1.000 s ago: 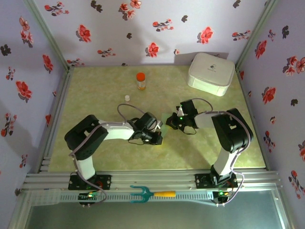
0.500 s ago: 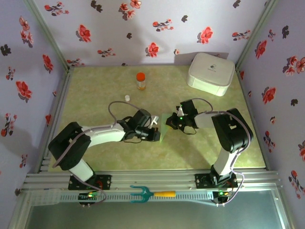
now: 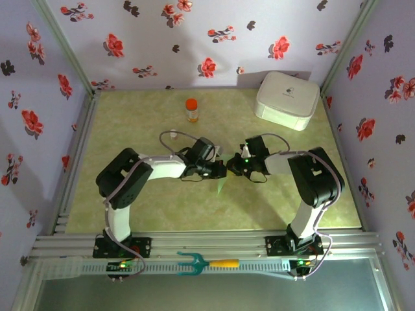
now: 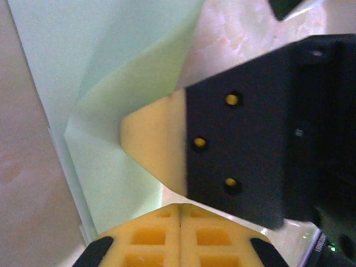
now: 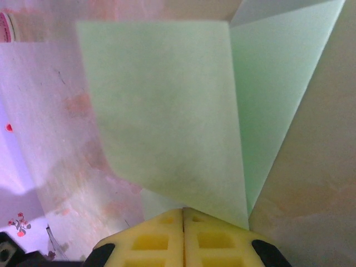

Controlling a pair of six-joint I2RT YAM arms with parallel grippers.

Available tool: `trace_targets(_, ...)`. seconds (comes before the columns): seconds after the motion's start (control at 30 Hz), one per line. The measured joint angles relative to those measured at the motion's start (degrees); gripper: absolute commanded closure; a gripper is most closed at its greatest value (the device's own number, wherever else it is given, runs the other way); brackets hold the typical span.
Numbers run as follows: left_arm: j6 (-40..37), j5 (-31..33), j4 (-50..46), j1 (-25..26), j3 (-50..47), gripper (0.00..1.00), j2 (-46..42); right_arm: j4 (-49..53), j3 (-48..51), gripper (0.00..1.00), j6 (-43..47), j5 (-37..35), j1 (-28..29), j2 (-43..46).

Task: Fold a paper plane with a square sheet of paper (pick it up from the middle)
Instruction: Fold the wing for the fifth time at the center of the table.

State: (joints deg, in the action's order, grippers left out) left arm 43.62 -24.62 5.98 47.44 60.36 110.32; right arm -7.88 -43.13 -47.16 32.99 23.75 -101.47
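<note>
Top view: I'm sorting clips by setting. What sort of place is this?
Probably a robot test booth, not a home: floral-papered walls box in a small table, and the left arm and right arm are bolted to an aluminium rail at its near edge.

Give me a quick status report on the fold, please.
Left gripper shut on the paper. Right gripper likewise. Paper partly folded. Bottle, white box well back.

White arms [image 3: 165, 170], black joints; yellow gridded fingers [image 4: 150, 247].
</note>
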Motion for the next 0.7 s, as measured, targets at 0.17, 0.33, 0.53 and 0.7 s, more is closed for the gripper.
trace_targets(0.17,0.4,-0.2,0.3,-0.2,-0.3,0.99,2.3,0.0,0.0,0.90,0.0,0.0,0.0,0.0)
trace_targets(0.33,0.6,-0.4,3.6,-0.2,-2.5,1.00,1.9,0.9,0.0,0.89,0.0,-0.5,0.0,0.7)
trace_targets(0.53,-0.6,-2.5,7.0,-0.2,-7.5,1.00,-0.5,6.9,0.0,0.88,0.7,-3.3,-0.1,7.4)
trace_targets(0.7,-1.0,-3.6,8.6,-0.2,-10.0,1.00,-1.8,7.3,0.0,0.93,1.1,-3.0,0.1,12.5)
